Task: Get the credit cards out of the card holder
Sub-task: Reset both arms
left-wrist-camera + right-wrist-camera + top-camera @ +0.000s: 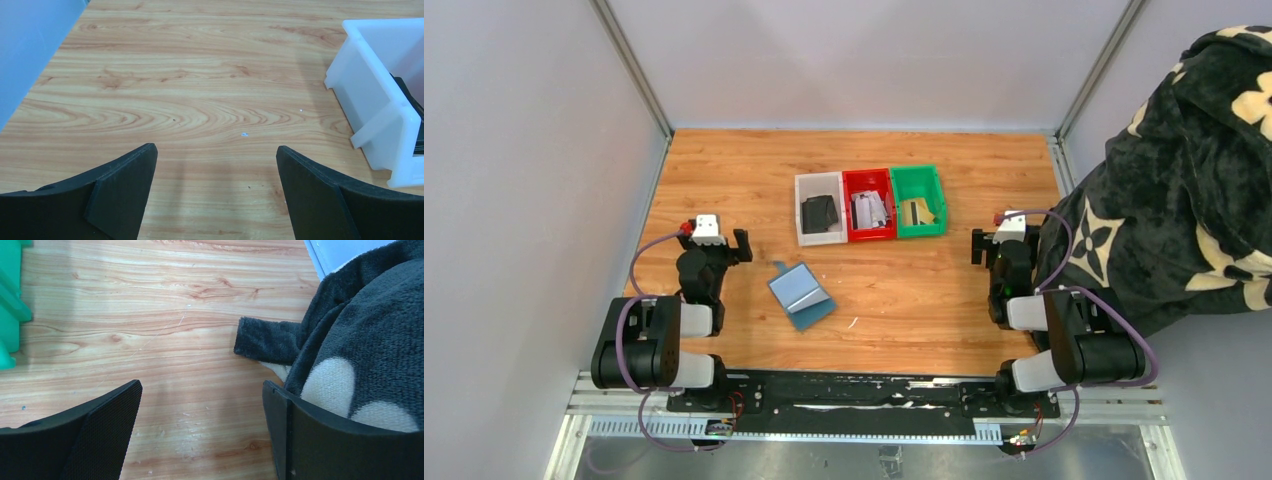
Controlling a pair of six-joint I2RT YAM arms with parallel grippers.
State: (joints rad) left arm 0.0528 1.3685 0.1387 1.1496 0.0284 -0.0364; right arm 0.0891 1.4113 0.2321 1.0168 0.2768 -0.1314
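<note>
The top external camera sits high above the near edge of the table (724, 180), tilted down toward the far wall (864, 60). It stands far enough off to take in the whole tabletop from left to right.

The left wrist camera rides just behind the left claw (215, 150), low and close to the wood. It faces the far side, with the white bin (370, 85) at its right edge.

The right wrist camera sits the same way behind the right claw (201, 385), with the green bin (10, 305) at its left edge and a dark fleece garment (370, 325) on its right.

The overhead view shares the white bin with the left wrist view, and the green bin and the garment with the right wrist view.
</note>
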